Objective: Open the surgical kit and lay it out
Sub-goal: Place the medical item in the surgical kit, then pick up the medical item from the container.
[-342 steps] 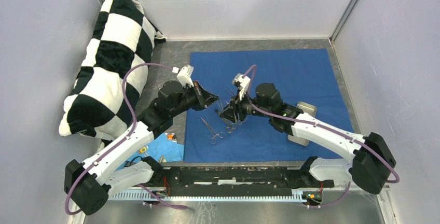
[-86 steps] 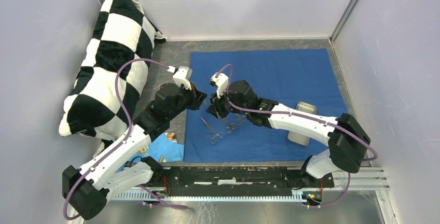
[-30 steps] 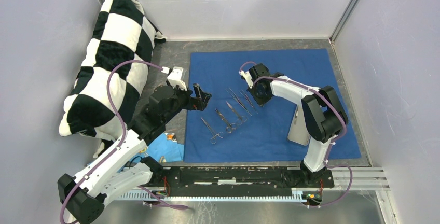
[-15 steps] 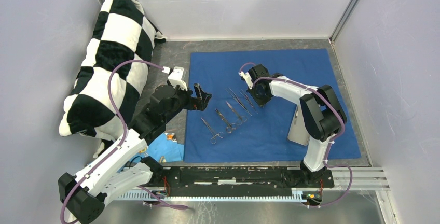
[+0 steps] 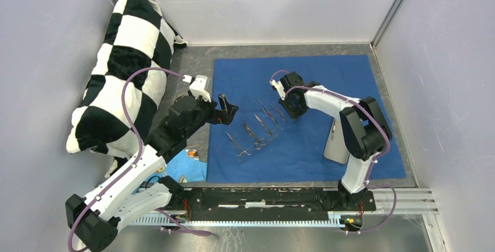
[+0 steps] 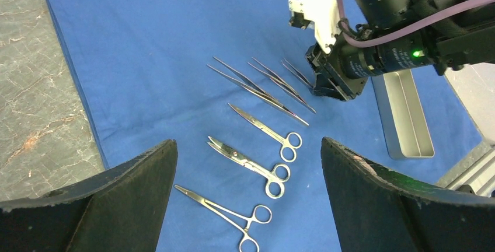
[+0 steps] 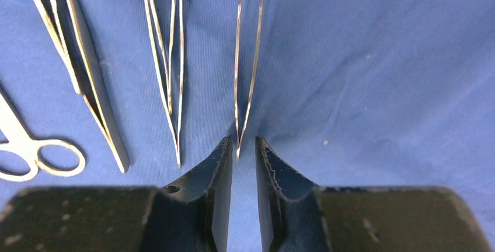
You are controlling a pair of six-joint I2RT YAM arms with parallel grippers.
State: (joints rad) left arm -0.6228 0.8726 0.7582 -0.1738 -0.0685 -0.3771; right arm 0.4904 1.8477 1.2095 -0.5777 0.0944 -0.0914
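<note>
The surgical kit lies unwrapped: a dark blue cloth (image 5: 327,83) spread flat, a steel tray (image 5: 337,141) at its right, and several silver instruments in a slanted row. The row runs from forceps (image 6: 225,211) through two scissors (image 6: 248,164) to tweezers (image 6: 257,91). My right gripper (image 7: 242,142) sits low on the cloth at the row's right end, jaws a narrow gap apart. The tip of the last tweezers (image 7: 248,59) lies loose between its fingertips. My left gripper (image 6: 248,142) hangs wide open above the row's left part, holding nothing.
A black-and-white checkered pillow (image 5: 125,65) leans against the left wall. A light blue cloth scrap (image 5: 187,167) lies by the left arm's base. Grey walls close in the table on three sides, and bare stone surface (image 6: 35,88) shows left of the cloth.
My right gripper's jaws have parted slightly, letting go of the rightmost tweezers, which now lie on the cloth. Neither arm has shifted noticeably in the last second.
</note>
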